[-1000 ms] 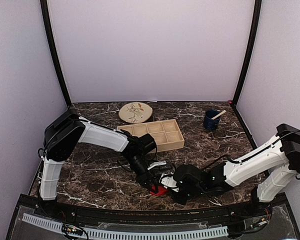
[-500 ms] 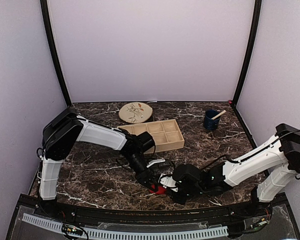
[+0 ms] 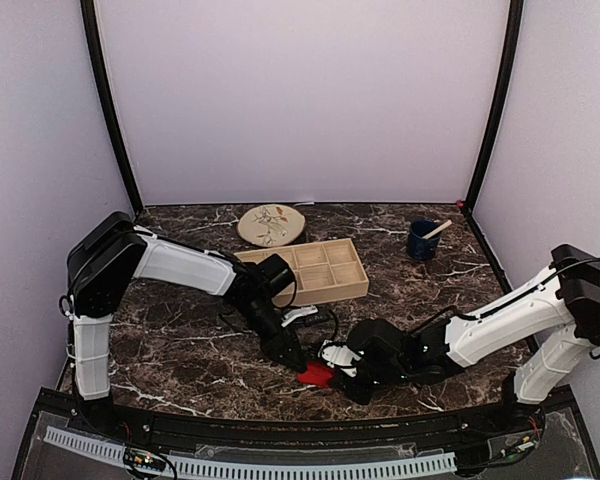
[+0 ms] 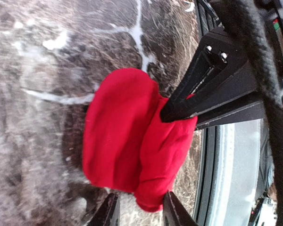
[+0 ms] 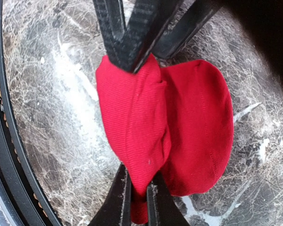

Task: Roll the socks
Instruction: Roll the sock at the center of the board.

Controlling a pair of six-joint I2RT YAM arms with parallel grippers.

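The socks [image 3: 316, 375] lie as one red lump at the tabletop's [image 3: 190, 350] near edge, centre. The right gripper's [image 5: 137, 181] jaws pinch a fold of it. The left gripper [image 4: 139, 209], jaws spread, crowds its left side. A wooden tray [image 3: 320, 293], plate [image 3: 271, 224] and blue cup [image 3: 421, 241] stand farther back.
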